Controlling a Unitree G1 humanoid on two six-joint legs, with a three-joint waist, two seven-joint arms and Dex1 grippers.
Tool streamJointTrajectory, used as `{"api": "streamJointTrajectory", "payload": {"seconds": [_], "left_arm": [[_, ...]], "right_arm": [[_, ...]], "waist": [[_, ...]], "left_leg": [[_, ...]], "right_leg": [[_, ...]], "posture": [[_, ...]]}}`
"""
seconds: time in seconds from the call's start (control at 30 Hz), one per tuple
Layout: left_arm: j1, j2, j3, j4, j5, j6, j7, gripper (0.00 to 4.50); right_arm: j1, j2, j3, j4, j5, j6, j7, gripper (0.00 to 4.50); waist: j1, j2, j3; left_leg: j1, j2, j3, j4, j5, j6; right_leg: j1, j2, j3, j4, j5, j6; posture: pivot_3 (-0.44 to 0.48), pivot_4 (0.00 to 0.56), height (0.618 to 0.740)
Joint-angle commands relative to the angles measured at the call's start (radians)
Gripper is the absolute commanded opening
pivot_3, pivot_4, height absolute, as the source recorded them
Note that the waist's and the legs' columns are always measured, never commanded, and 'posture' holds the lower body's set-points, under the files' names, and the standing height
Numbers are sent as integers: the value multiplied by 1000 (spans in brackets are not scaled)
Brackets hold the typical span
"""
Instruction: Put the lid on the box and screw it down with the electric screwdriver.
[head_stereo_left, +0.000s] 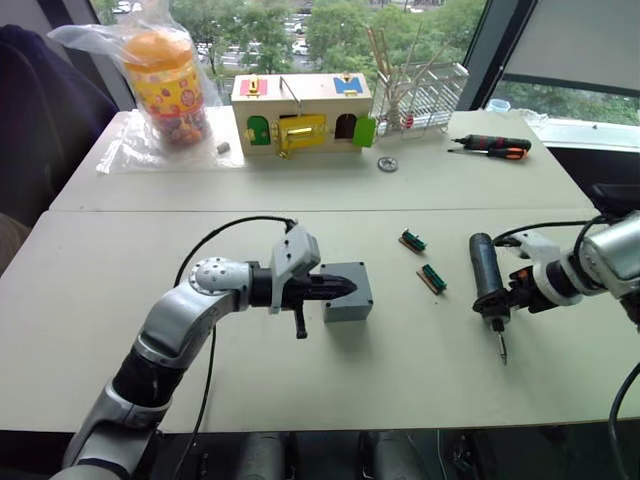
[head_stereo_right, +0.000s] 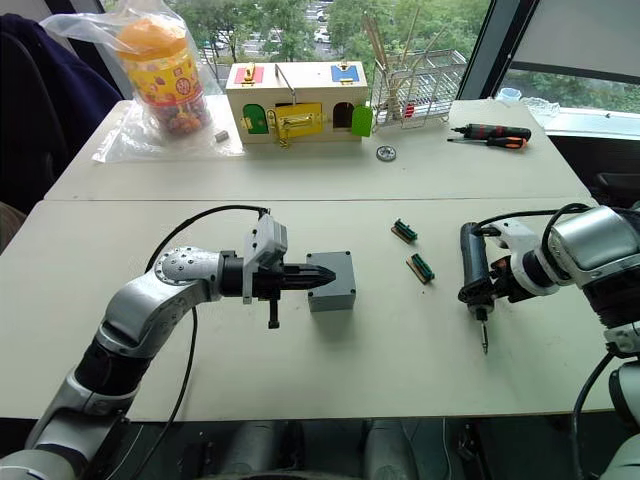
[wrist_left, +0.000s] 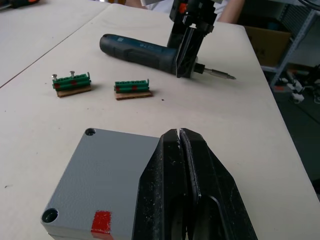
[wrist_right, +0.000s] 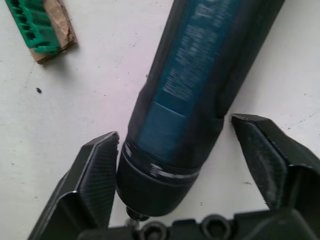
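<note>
The lid (wrist_left: 100, 165) already sits on the box (head_stereo_left: 347, 291) near the middle of the table (head_stereo_left: 120, 290), and the left gripper (head_stereo_left: 338, 287) rests over its top with the fingers pressed together, holding nothing. Off to the right the electric screwdriver (head_stereo_left: 488, 275) lies flat on the table with its bit toward the robot, and the right gripper (wrist_right: 175, 165) straddles the collar end with its fingers apart, one pad touching the barrel and the other still clear of it. The main risk is the grasp: a round, smooth body caught this close to the bit end (most of its length hangs beyond the fingers) could roll or pivot as they close, leaving the bit skewed. A crooked bit would likely miss the corner holes, and if the left gripper shifts, the unscrewed lid could slide out of line.
</note>
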Motion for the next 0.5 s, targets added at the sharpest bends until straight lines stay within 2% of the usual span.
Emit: {"api": "streamJointTrajectory", "payload": {"seconds": [0.03,0.07,0.1,0.37,0.4,0.5], "left_arm": [[-13,-7,13,-8,3,-29,6,0],[-13,-9,12,-4,4,-31,7,0],[-14,-12,10,-1,5,-33,8,0],[-16,-18,5,19,16,-51,0,0],[-17,-17,7,21,16,-52,-2,0],[-19,0,37,29,-5,-42,-16,0]], "right_arm": [[5,19,58,71,-63,-50,48,2307],[-4,27,59,96,-76,-50,57,1873],[-12,33,61,115,-89,-54,68,1756],[-28,50,49,199,-162,-76,129,1756],[-38,54,30,215,-165,-75,127,1756],[-178,69,-122,281,-142,-28,95,1756]], "waist": [[0,0,0],[-1,-1,0],[-1,-2,-1],[0,-6,-4],[0,-6,-4],[-3,-3,-2]], "left_leg": [[0,0,0,0,0,0],[0,0,0,0,0,0],[0,0,0,0,0,0],[1,0,0,1,0,0],[1,0,0,1,0,0],[0,0,1,1,0,0]], "right_leg": [[0,0,0,0,0,0],[0,0,0,0,0,0],[0,0,0,0,0,0],[1,0,0,0,0,0],[1,0,0,-1,0,0],[1,-1,-1,0,1,-1]], "posture": [[0,150,711],[0,150,711],[0,150,711],[0,150,711],[0,150,711],[0,150,711]]}}
